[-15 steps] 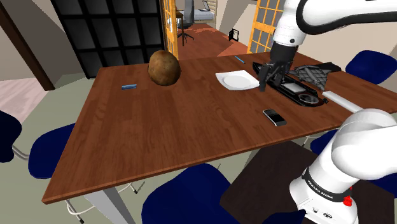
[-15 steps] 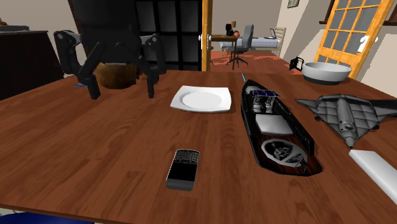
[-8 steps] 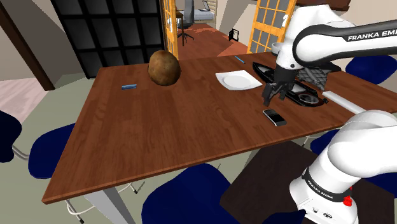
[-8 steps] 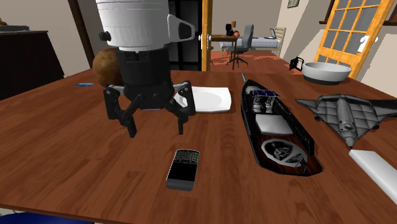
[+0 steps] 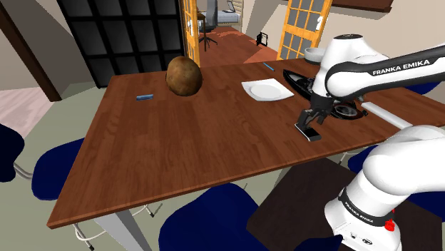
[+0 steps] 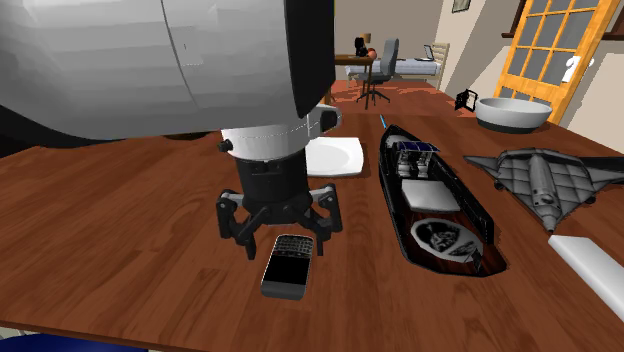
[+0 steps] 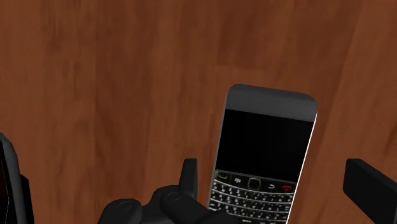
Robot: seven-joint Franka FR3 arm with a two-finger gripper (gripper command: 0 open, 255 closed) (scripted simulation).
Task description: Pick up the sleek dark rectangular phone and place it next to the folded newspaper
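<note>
Close in under the wrist camera, there was the phone, flat on the table, keypad end toward the hand and dark screen away from it. I had the gripper pointing straight down over it with the jaws spread wide. One finger stood on each side and neither touched it, and the phone sat nearer one finger than the other. In the second exterior view the fingertips hung low around the phone's far end, and the phone lay near the table's near edge.

Off to that view's right, a white slab lay at the table's edge, well apart from the phone. Between them ran the boat model, long and black, just beside the phone. Past the gripper sat the plate, partly hidden by the arm. Further right was the grey jet model, with a bowl behind it. Across the table in the shoulder view sat a brown lump and a blue stick. Beyond it all stood an orange-framed door.
</note>
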